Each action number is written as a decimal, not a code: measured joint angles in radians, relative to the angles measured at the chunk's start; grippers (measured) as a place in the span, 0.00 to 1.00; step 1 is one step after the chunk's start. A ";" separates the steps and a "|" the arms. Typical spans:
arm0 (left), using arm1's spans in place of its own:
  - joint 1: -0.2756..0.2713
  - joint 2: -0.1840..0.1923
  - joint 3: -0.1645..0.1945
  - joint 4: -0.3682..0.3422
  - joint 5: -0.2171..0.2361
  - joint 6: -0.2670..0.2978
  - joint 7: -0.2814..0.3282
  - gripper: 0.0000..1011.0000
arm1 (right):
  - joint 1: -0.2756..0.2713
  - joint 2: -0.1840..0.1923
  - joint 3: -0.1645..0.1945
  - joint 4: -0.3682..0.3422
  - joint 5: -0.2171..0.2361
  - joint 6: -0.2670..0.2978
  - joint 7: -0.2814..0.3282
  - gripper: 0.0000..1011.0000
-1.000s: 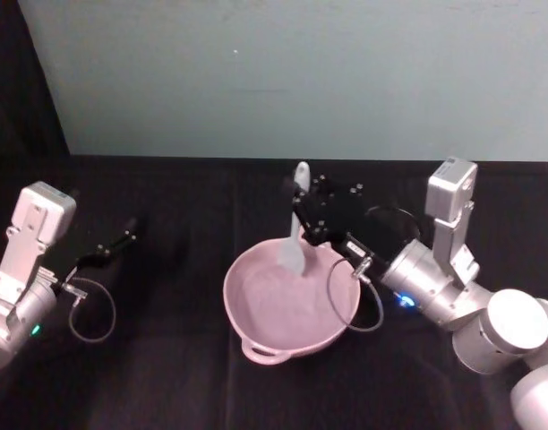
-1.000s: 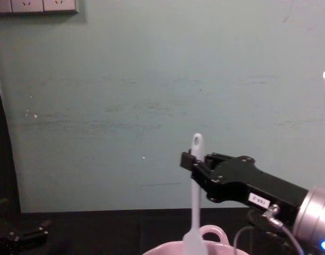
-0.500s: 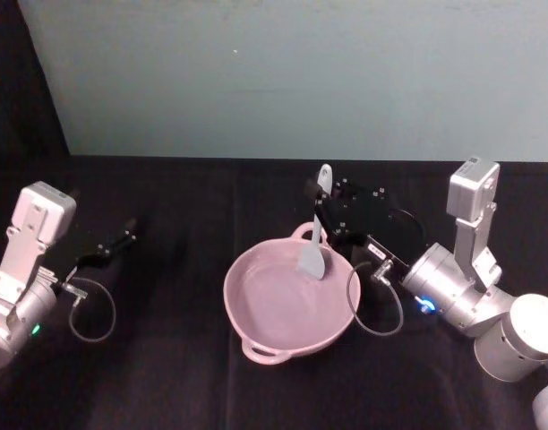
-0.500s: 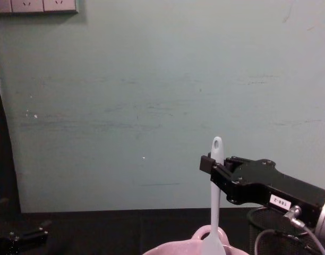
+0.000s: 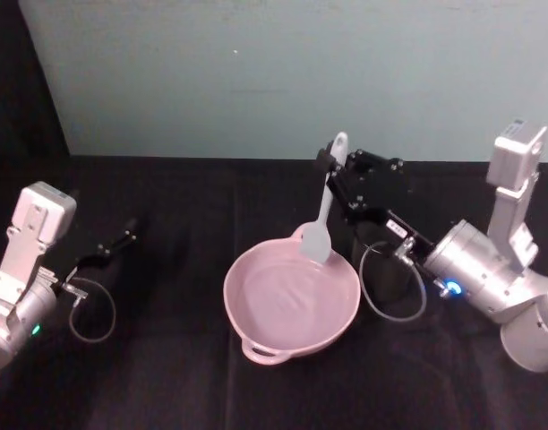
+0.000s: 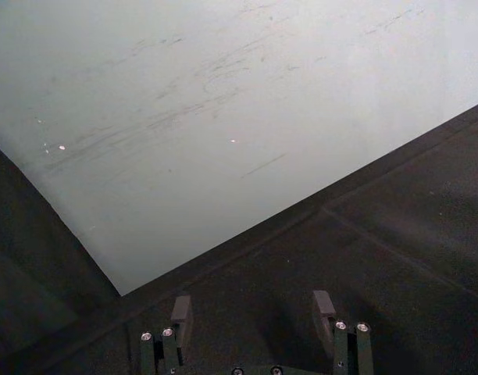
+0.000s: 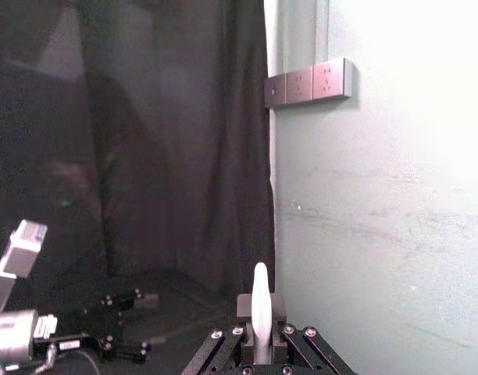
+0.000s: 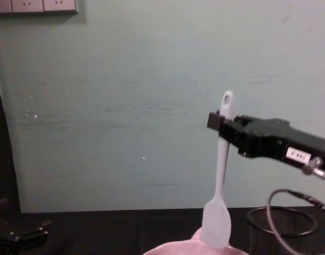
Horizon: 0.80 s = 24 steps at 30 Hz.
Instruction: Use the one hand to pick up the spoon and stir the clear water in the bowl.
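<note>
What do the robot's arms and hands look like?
The right gripper and left gripper are black and angular, on silver round wrists topped by white boxes. A thin cable loops at each. The right one has a small white number label.

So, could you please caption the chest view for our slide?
Right gripper holds the spoon nearly upright, its head just above the pink bowl.

In the head view the wall [image 5: 283,72] is evenly lit, while the black tabletop [image 5: 166,376] is left dim, darkest toward 9 o'clock. A soft sheen is caught on the bowl [image 5: 247,327], and the spoon [image 5: 326,199] is rendered bright. In the right wrist view the wall is washed out by glare toward 2 o'clock, and the curtain [image 7: 145,156] at 10 o'clock is kept in deep shade.
</note>
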<state>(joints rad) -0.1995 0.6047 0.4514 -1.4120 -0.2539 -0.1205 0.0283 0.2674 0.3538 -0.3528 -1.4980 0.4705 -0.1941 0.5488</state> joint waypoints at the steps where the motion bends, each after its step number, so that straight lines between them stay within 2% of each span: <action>1: 0.000 0.000 0.000 0.000 0.000 0.000 0.000 0.99 | -0.003 0.004 0.002 -0.012 0.005 0.008 -0.004 0.12; 7: 0.000 0.000 0.000 0.000 0.000 0.000 0.000 0.99 | -0.028 0.037 0.028 -0.098 0.043 0.072 -0.038 0.12; 14: 0.000 0.000 0.000 0.000 0.000 0.000 0.000 0.99 | -0.060 0.076 0.083 -0.186 0.096 0.147 -0.105 0.12; 19: 0.000 0.000 0.000 0.000 0.000 0.000 0.000 0.99 | -0.080 0.089 0.118 -0.209 0.123 0.160 -0.137 0.12; 24: 0.000 0.000 0.000 0.000 0.000 0.000 0.000 0.99 | -0.096 0.088 0.150 -0.203 0.158 0.165 -0.165 0.12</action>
<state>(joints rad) -0.1995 0.6047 0.4514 -1.4120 -0.2539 -0.1205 0.0283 0.1711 0.4420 -0.2027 -1.7008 0.6284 -0.0291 0.3843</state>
